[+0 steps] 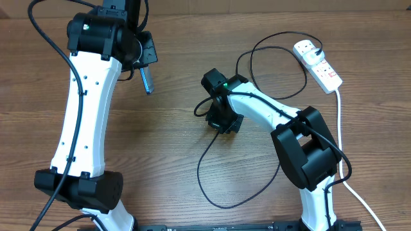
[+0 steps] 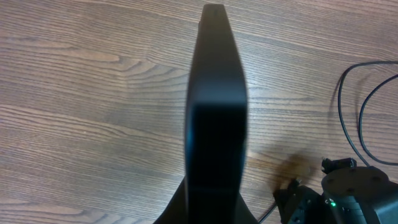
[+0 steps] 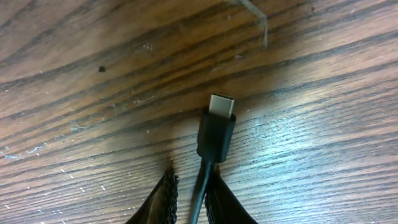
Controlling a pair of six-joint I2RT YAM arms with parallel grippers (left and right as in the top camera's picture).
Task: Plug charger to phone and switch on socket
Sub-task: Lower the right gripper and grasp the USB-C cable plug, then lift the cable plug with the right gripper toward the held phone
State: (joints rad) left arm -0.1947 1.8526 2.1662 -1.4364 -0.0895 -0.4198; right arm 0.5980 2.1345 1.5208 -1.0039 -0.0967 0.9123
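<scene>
One phone (image 2: 214, 112), edge-on, pinched in my left gripper (image 1: 144, 67); one charger (image 3: 214, 134), cable between my right gripper's open fingers; one socket (image 1: 319, 64) near the surface's (image 1: 160, 147) far right corner.

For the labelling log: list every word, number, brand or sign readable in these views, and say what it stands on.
No text can be read in any view.
power strip: any markings are too small to read.
phone: seen edge-on, nothing readable.
charger: the connector tip shows no marking.
</scene>
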